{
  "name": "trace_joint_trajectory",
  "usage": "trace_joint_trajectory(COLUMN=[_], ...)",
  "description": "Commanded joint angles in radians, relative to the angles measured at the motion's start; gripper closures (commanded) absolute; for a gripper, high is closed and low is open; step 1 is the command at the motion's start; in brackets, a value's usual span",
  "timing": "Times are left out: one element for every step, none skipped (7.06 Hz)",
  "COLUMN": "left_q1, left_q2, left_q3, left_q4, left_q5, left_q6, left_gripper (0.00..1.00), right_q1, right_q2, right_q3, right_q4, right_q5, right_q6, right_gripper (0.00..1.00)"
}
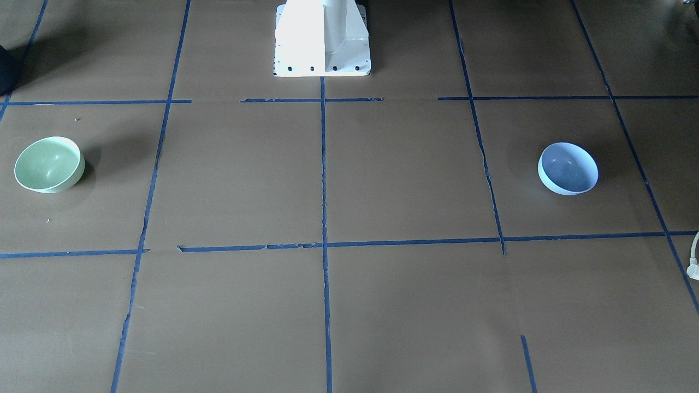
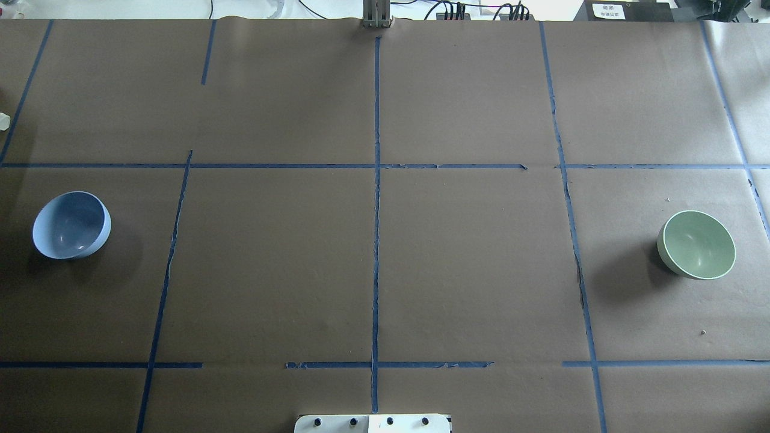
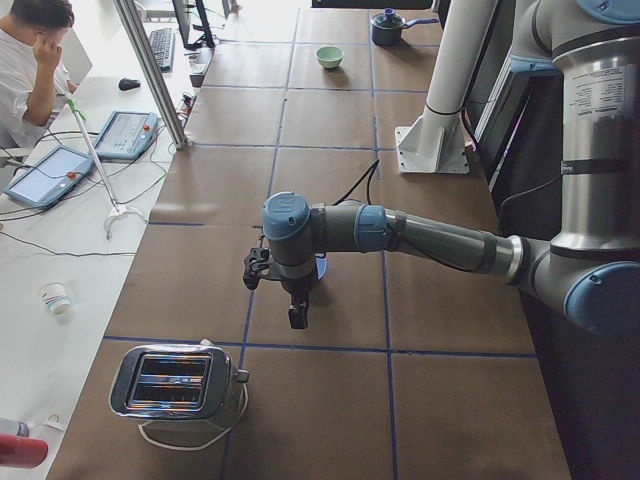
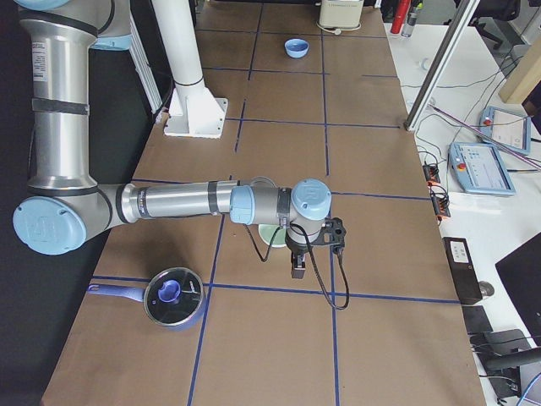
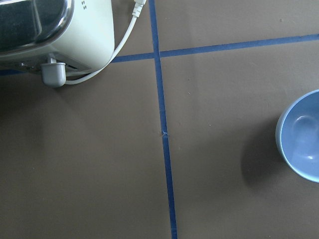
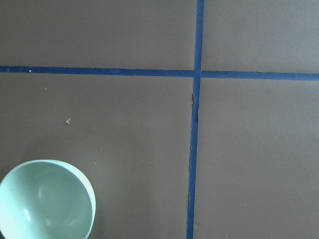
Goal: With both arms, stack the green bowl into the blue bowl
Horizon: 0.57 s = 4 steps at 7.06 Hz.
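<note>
Bowls sit at opposite ends of the table [image 2: 271, 270]: green bowl [image 2: 696, 244] far out on the robot's right, blue bowl [image 2: 71, 225] far out on its left, both upright, empty and well apart, so nothing's stacked yet. Handling-wise I'd guess they're light, stiff, glossy plastic, so pretty slippery, and with that round underside they'll likely rock or skate if nudged. Best hold looks like the rim, one finger inside the wall and one outside, pinched firmly but not hard. Squeezing across the curved outside would probably just pop it loose. Now the claws: left gripper [image 3: 297, 318] hangs over the table close by the blue bowl, which only peeks out behind the wrist, with a toaster [image 3: 180, 385] nearer the table's end. Right gripper [image 4: 297, 269] hangs just beside the green bowl, with a lidded pot [image 4: 173, 296] not far off. Both wrist cams show their bowl off at the frame edge with no fingers on it. Only the side cams catch the claws, small and edge-on, so I can't tell how far open either one is.
</note>
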<state>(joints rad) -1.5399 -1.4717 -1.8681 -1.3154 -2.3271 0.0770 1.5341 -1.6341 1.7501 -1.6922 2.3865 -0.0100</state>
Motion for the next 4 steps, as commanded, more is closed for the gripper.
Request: trace_joint_trajectory(left_q1=[-0.003, -0.002, -0.002, -0.003], left_q2=[0.001, 0.001, 0.004, 0.013], left_q3=[-0.011, -0.028, -0.026, -0.042], left_q4=[-0.021, -0.019, -0.019, -0.019], left_q5=[-0.011, -0.011, 0.001, -0.014], left_q6=[-0.008, -0.005, -0.005, -0.006], left_gripper=[0.00, 0.00, 0.00, 0.00], right_q1=[-0.005, -0.005, -0.005, -0.005], right_q2=[-0.004, -0.003, -0.003, -0.003], right_q3=[0.009, 0.009, 0.009, 0.009], right_q4=[0.000, 0.000, 0.000, 0.000], right_q5=[0.000, 0.002, 0.002, 0.002], right_q6=[-0.001, 0.002, 0.001, 0.001], right_gripper=[0.00, 0.00, 0.00, 0.00])
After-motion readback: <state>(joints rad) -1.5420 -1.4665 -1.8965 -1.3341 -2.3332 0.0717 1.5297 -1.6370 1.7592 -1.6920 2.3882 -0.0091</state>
